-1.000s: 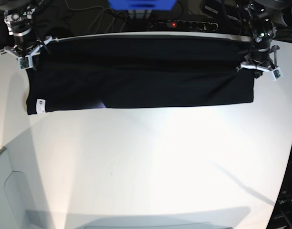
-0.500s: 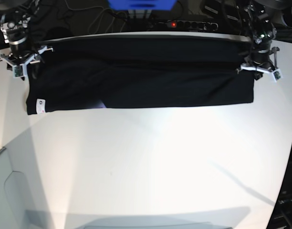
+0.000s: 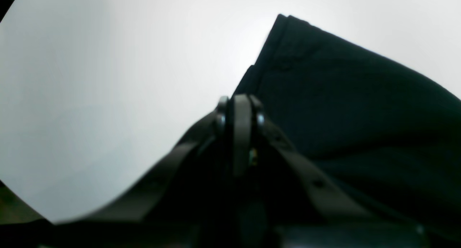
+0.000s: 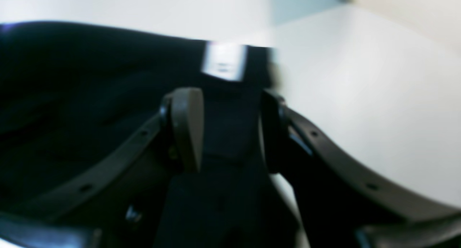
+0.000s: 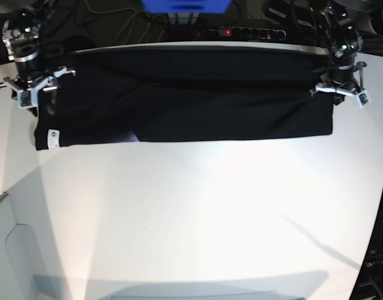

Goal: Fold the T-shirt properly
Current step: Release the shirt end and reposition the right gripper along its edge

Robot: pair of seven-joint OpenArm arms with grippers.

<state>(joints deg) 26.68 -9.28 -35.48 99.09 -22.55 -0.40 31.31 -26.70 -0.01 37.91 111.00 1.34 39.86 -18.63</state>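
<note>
The black T-shirt [image 5: 179, 100] lies as a long folded band across the far side of the white table [image 5: 198, 212], its white label [image 5: 52, 139] at the near left corner. My right gripper [image 5: 34, 94] hovers over the shirt's left end. In the right wrist view it [image 4: 228, 129] is open, with black cloth [image 4: 90, 79] and the label [image 4: 224, 62] lying beyond its fingers. My left gripper [image 5: 334, 87] is at the shirt's right end. In the left wrist view it [image 3: 239, 107] is shut on the shirt's [image 3: 342, 97] edge.
A power strip [image 5: 241, 31] with a red light, cables and a blue object [image 5: 185, 5] sit behind the table's far edge. The table's right edge [image 5: 382, 206] curves inward. A grey panel [image 5: 13, 250] stands at the lower left.
My right gripper has opened and let go of the shirt's left end, shifting slightly left and toward the near side. The cloth there has settled flat. The left gripper has not moved.
</note>
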